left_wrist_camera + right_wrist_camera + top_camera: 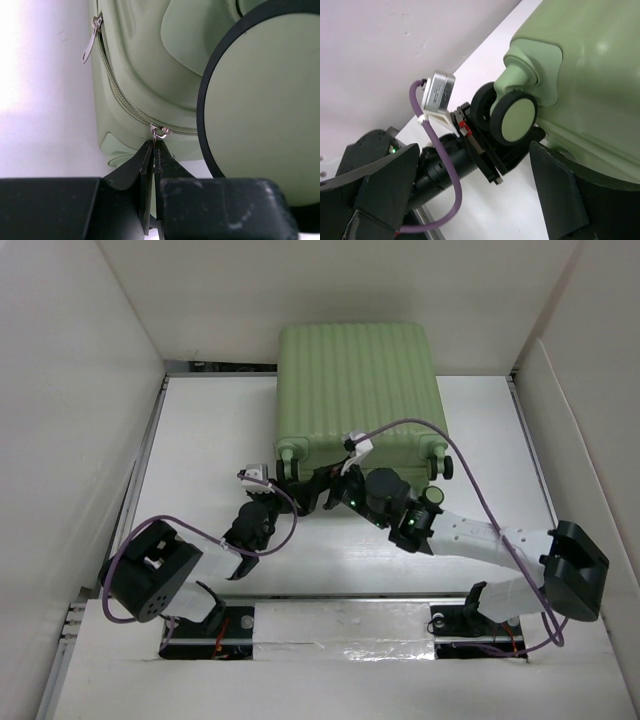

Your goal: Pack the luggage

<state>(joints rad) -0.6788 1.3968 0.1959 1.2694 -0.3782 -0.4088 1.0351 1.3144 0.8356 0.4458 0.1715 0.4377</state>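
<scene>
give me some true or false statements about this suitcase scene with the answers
1. The luggage has its lid down. True.
2. The left end effector is wide open. False: it is shut on a zipper pull.
3. The right end effector is open, close to a wheel. True.
4. The luggage stands upright on its wheels. False: it lies flat on the table.

I see the luggage [355, 380] pale green and ribbed, its wheel [514, 119] black-rimmed with a green face, purple cable [440, 149], white table [200, 440]
</scene>
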